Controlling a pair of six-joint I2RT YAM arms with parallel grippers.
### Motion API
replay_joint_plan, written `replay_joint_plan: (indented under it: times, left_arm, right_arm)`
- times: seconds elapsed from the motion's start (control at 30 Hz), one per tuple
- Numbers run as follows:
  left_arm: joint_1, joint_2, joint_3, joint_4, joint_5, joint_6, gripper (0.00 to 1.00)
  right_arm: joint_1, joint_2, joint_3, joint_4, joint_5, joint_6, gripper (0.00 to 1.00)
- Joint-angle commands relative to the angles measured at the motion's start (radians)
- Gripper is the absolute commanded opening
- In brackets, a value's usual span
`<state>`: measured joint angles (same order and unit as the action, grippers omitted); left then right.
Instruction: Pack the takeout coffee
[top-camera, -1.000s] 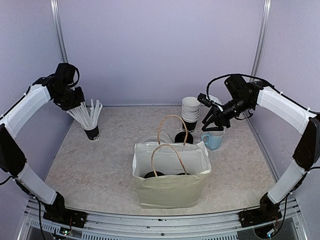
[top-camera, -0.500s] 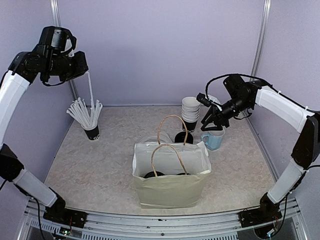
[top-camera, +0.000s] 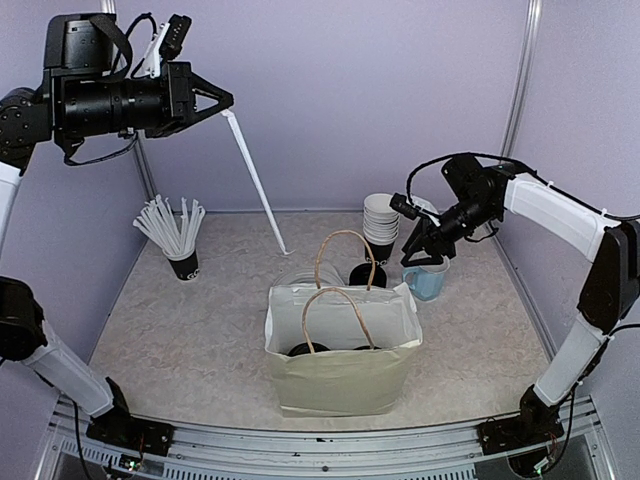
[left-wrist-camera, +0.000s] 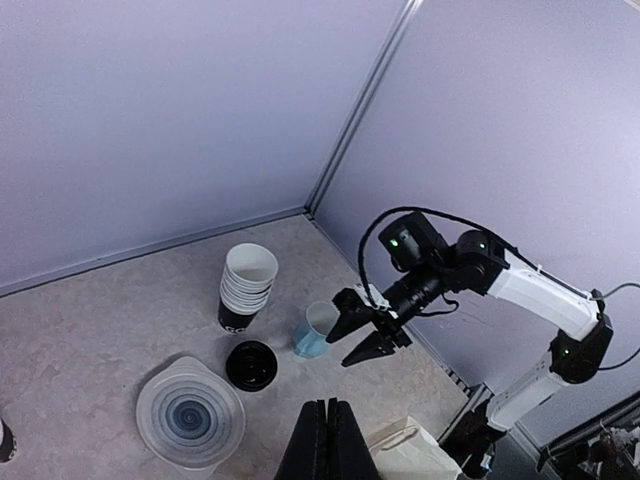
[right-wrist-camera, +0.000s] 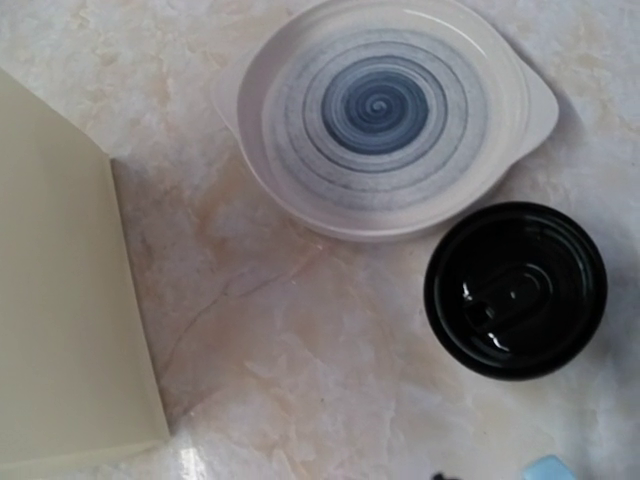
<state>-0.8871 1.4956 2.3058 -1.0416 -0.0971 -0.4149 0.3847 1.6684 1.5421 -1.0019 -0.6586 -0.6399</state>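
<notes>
The lidded takeout coffee (top-camera: 367, 272) stands on the table behind the paper bag (top-camera: 340, 370), beside the blue mug (top-camera: 427, 282). Over the mug hangs the right gripper (top-camera: 420, 250), jaws apart and empty. The left gripper (top-camera: 222, 101), raised high, pinches 1 white stick (top-camera: 255, 180).

A robotics lab cell — plain lilac panels (top-camera: 330, 100) and metal posts (top-camera: 522, 80) wall it in. Two arms (top-camera: 560, 215) mount on a near-edge rail (top-camera: 320, 445).

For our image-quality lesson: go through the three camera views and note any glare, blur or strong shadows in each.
Right wrist: soft focus throughout, with white glints on the glossy takeout coffee lid. Top external: even light, only faint shadows. Left wrist: sharp, no glare.
</notes>
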Motion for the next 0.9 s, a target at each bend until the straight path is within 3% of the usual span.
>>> replay_joint_plan:
  times: [0.0, 0.23, 0.57, 0.87]
  left_arm:
    - [-0.044, -0.020, 0.011, -0.017, 0.120, -0.007, 0.00]
    - [-0.084, -0.062, -0.116, 0.056, 0.249, -0.034, 0.00]
    - [-0.148, 0.058, -0.062, 0.093, 0.391, -0.033, 0.00]
    - [-0.162, 0.159, -0.177, 0.237, 0.508, -0.042, 0.00]
  right_arm:
    - [-0.010, 0.006, 0.025, -0.013, 0.027, 0.011, 0.48]
    - [-0.010, 0.012, 0.034, -0.021, 0.034, 0.019, 0.47]
    - [-0.009, -0.001, 0.006, -0.011, 0.039, 0.019, 0.48]
    - [-0.009, -0.010, -0.014, 0.000, 0.042, 0.015, 0.48]
